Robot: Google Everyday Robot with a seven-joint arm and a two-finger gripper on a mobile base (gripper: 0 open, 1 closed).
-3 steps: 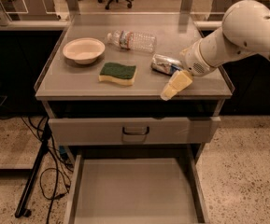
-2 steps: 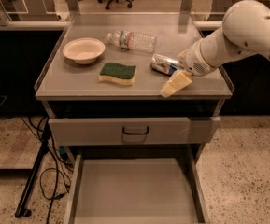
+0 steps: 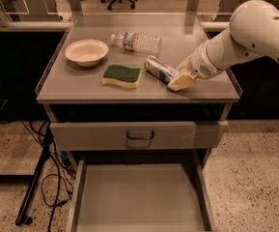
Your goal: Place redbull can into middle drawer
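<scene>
Landmark taken: the green and yellow sponge (image 3: 122, 75), lying flat near the front of the cabinet top (image 3: 81, 85). The redbull can (image 3: 159, 69) lies on its side just right of the sponge, not touching it, one end toward the sponge and the other angled to the front right. The gripper (image 3: 180, 76) is at that far end of the can, right of the sponge and low over the top; whether it is parted, closed, or clamped on the can cannot be told. A white bowl (image 3: 86, 52) stands behind and left of the sponge. A clear water bottle (image 3: 136, 41) lies behind it. Below the sponge, the drawer with the loop handle (image 3: 90, 137) juts out slightly. Under that, the middle drawer (image 3: 139, 197) is pulled fully out, nothing resting on its visible floor.
</scene>
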